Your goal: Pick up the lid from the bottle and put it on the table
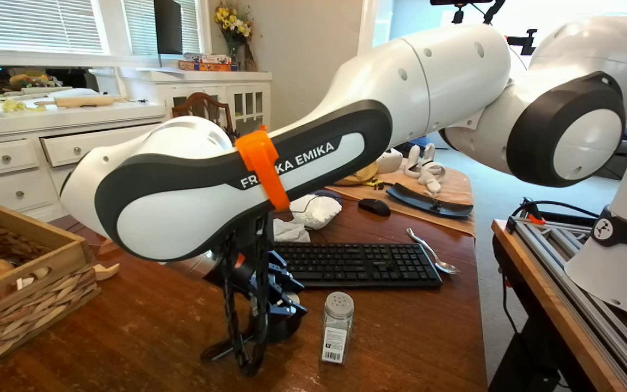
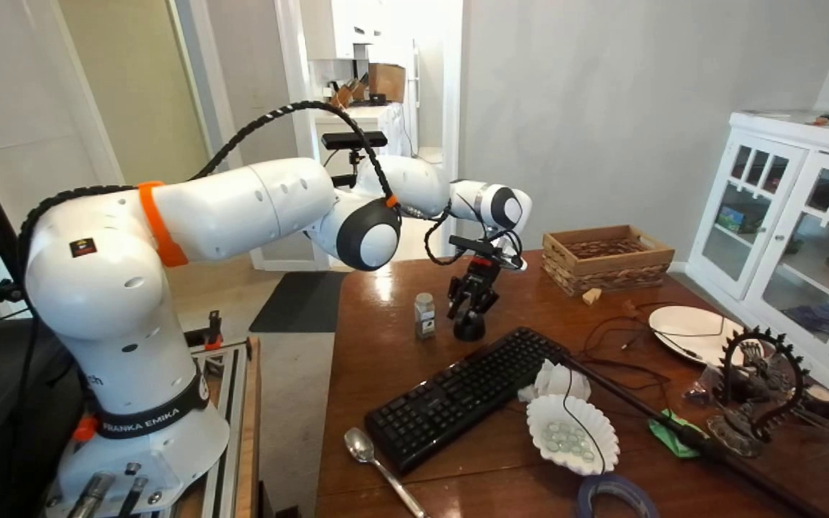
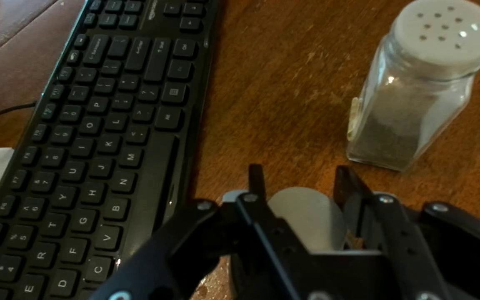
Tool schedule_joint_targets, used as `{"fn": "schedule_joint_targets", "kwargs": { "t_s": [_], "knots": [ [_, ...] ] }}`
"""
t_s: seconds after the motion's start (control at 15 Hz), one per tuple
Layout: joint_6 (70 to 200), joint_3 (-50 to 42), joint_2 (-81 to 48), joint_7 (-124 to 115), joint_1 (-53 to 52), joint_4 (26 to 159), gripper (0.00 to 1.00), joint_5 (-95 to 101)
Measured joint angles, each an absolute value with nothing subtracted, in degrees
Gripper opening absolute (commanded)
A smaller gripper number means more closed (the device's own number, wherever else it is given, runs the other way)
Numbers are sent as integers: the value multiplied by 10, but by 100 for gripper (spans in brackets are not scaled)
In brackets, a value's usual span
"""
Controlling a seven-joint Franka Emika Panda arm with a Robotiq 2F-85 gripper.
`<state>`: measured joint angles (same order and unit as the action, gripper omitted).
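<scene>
The bottle (image 3: pixel 411 112) stands upright on the glossy brown table (image 3: pixel 273 104), right of my fingers in the wrist view. It has a label and a pale perforated top, and shows in both exterior views (image 1: pixel 337 332) (image 2: pixel 424 316). A flat pale round disc, apparently the lid (image 3: pixel 298 208), is between my fingers. A black round object (image 2: pixel 469 326) is under it; I cannot tell whether the disc rests on it. My gripper (image 3: pixel 300 179) is open around the disc, with a small gap at the right finger. In an exterior view (image 2: pixel 468 309) it points down beside the bottle.
A black keyboard (image 3: pixel 111 146) lies close beside the gripper. A spoon (image 2: pixel 386 467), a white scalloped bowl (image 2: pixel 573 435), blue tape (image 2: pixel 616 496) and a white plate (image 2: pixel 695 334) are on the table. A wicker basket (image 2: pixel 605 262) stands behind. A black cable loop (image 1: pixel 245 326) hangs from the wrist.
</scene>
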<state>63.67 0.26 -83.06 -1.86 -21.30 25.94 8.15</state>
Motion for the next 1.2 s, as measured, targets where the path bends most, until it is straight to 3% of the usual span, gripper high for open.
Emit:
{"fn": "schedule_joint_targets", "kwargs": {
  "t_s": [0.13,0.27,0.6,1.2],
  "knots": [
    [637,2,-830,-19,-213,259,93,82],
    [637,2,-830,-18,-213,259,100,82],
    [625,0,-823,-17,-213,259,100,83],
    [489,-19,-747,56,-181,259,100,95]
  ]
}}
